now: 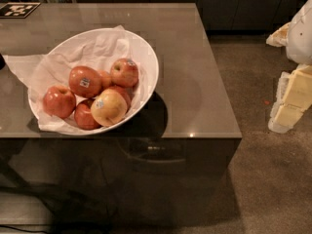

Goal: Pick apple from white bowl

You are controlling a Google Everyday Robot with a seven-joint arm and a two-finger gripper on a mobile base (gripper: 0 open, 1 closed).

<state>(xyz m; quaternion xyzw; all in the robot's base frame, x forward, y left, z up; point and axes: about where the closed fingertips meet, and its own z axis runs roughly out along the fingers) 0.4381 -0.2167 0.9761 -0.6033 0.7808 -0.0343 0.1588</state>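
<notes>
The white bowl [148, 57] stands on the left half of a glossy brown table [195, 82] and is lined with crumpled white paper [92, 48]. Several apples lie in it. The apple [85, 81] is broad and deep red with a small pale sticker, in the middle of the pile. A yellow-blushed stickered apple [108, 107] lies in front of it and a smaller red-and-yellow stickered apple [124, 72] to its right. My gripper [288, 104] is at the far right edge of the view, off the table and well away from the bowl, holding nothing that I can see.
Another red apple [59, 101] lies at the bowl's left. A black-and-white marker tag [18, 9] lies at the table's back left corner. Speckled carpet floor [258, 169] lies right of the table. Dark cabinets line the back.
</notes>
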